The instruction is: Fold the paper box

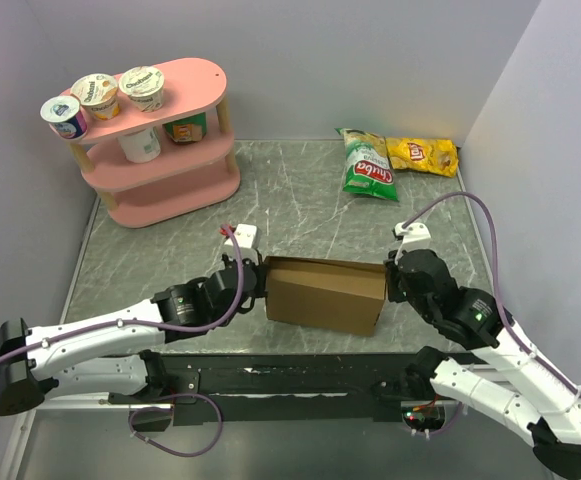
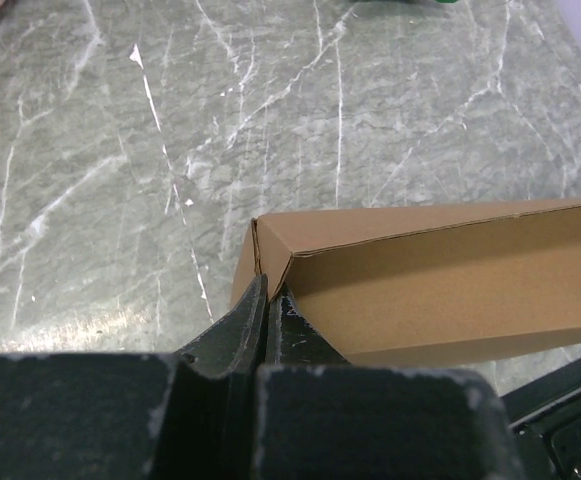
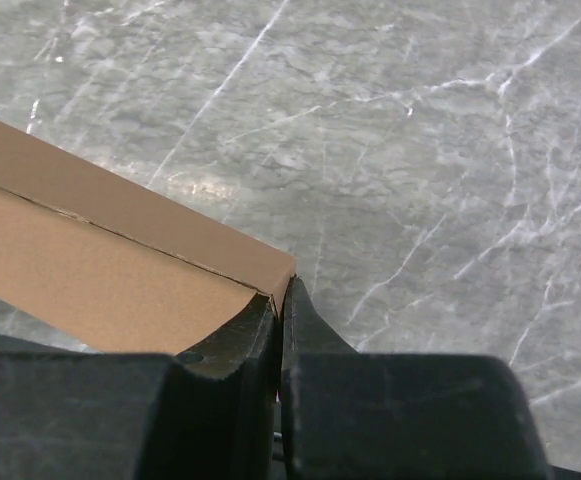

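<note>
Paper box: smooth brown cardboard, rectangular | left fingers clamped on corner | right fingers clamped likewise

Green chip bag: white brand lettering read as "Chuba"; yellow chip bag: red logo read as "Lay's"; yogurt cups on pink shelf: printed labels too small to be read.
</note>
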Available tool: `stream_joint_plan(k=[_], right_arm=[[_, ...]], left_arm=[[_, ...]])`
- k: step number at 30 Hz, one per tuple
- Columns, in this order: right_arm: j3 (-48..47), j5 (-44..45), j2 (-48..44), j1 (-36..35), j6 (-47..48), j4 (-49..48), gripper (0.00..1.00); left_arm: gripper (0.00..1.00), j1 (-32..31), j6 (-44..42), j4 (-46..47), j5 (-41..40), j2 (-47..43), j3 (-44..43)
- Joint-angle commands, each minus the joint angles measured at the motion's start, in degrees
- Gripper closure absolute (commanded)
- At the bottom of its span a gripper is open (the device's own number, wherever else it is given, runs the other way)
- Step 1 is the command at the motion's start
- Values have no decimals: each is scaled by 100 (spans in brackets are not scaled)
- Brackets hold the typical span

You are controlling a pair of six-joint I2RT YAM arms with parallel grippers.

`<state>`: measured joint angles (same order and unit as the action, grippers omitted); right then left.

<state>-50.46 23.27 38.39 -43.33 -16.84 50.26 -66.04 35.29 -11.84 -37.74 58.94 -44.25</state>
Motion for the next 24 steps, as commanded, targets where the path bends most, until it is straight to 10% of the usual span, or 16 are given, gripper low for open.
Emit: stream_joint_plan(k=[1, 24], right_arm=[[-333, -217, 151, 0, -240, -228, 99], [-1203, -253, 1003, 202, -838, -16, 95]], left_arm=[[99, -67, -268, -961, 74, 381, 31], [99, -1077, -48, -1436, -902, 1437, -392]])
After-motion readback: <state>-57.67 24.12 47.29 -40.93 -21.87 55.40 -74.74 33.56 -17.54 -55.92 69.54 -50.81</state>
